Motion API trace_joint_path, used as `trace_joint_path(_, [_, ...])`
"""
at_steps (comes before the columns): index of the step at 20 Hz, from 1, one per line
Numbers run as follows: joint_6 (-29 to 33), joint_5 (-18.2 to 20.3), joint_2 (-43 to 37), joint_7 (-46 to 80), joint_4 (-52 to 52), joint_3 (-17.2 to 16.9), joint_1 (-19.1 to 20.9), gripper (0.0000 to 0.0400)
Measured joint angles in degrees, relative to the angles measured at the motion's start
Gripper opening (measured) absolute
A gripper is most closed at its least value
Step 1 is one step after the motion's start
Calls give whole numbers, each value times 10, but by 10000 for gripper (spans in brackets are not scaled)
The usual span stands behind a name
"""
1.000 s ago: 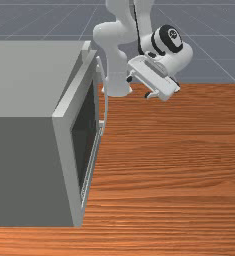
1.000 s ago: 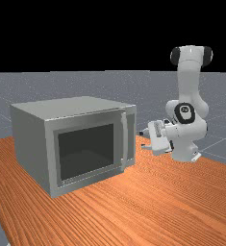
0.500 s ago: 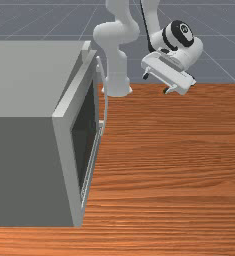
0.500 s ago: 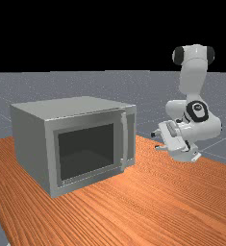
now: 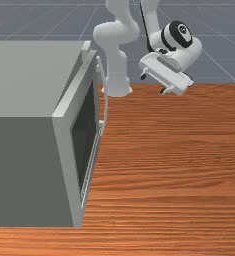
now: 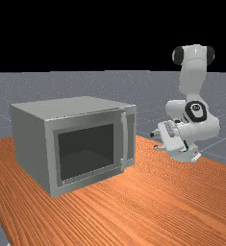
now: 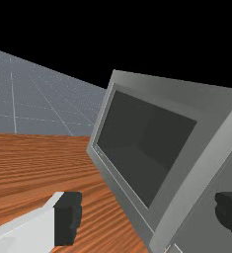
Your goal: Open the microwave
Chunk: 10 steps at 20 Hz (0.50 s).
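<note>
My gripper point(image 5: 153, 84) is open at the front view's upper right, beyond a gap from the microwave point(image 5: 33, 77). In the far view the gripper point(image 6: 154, 141) stands right of the microwave point(image 6: 32, 151), its fingers pointing toward it and touching nothing. The door point(image 6: 85, 153) is closed, with a dark window. A long, pale upright handle point(image 6: 124, 141) runs down the door's right side there; in the front view the handle point(image 5: 106, 100) bows outward. In the wrist view the gripper point(image 7: 149, 215) has widely parted fingertips, and the handle point(image 7: 199, 175) appears farther off, slanting between them.
The wooden table point(image 5: 174, 150) stretches along the front of the microwave. The arm's base point(image 5: 117, 85) stands at the table's far edge in the front view, near the handle side of the microwave.
Compared with a second ago, my hand has moved away from the microwave, to the front view's right, and tilted. Over the last half second it shifted slightly back left. The door has not moved.
</note>
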<state>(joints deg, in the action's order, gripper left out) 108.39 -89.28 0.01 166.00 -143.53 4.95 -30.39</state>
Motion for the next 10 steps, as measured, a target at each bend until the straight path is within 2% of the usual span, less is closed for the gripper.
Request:
trace_joint_path(1, [8,16,-1,0,4,-5,3,400])
trace_joint_path(4, [13,4,-6,0,-2,-15,14,400])
trace_joint_path(5, [48,16,-11,0,-3,-25,20,400])
trace_joint_path(8, [54,2,-6,0,-5,-34,33,400])
trace_joint_path(9, [94,8,-21,0,-13,-46,38,400])
trace_joint_path(10, [101,9,-27,0,-16,-50,43,400])
